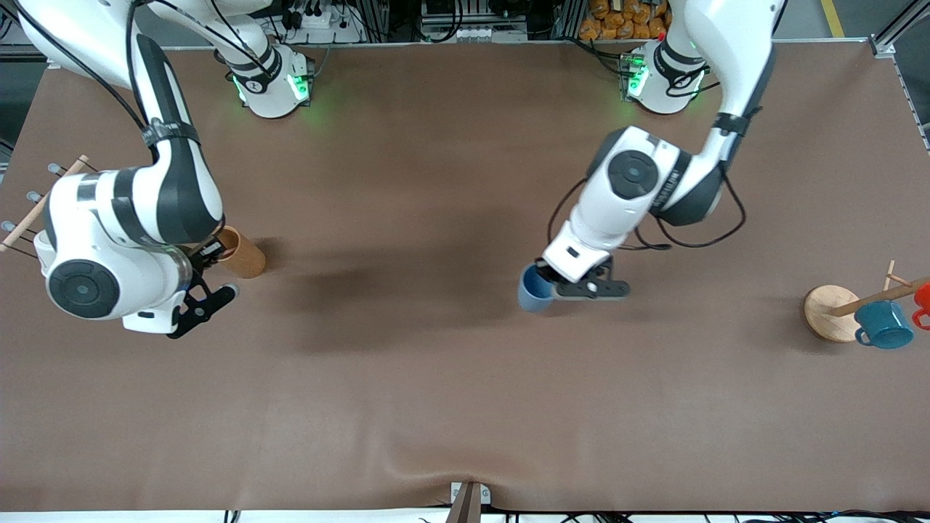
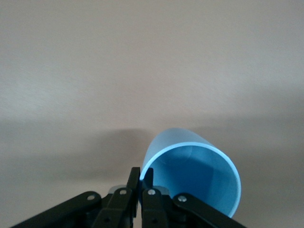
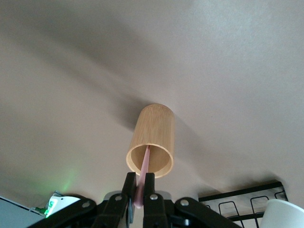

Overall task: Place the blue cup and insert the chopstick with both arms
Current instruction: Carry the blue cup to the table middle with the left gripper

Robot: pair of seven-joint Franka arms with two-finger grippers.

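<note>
Left gripper [image 2: 141, 183]: fingers clamped on the rim of the blue cup [image 2: 194, 173], held above the table [image 1: 450, 407] mid-way along it, well apart from the brown cylinder [image 3: 151, 141].

Right gripper [image 3: 140, 187]: pinching the chopstick [image 3: 143, 175], whose lower end sits inside the brown cylinder.

Step in hand, by judgement: both items gripped, cup placement pending. Next: set the cup upright, then lift the chopstick clear.

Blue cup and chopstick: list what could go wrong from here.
1. The left gripper pinches only the rim of the blue cup; it could slip or tilt when set down.
2. The right gripper holds the chopstick inside the bamboo holder; lifting off-axis may tip the holder.
</note>
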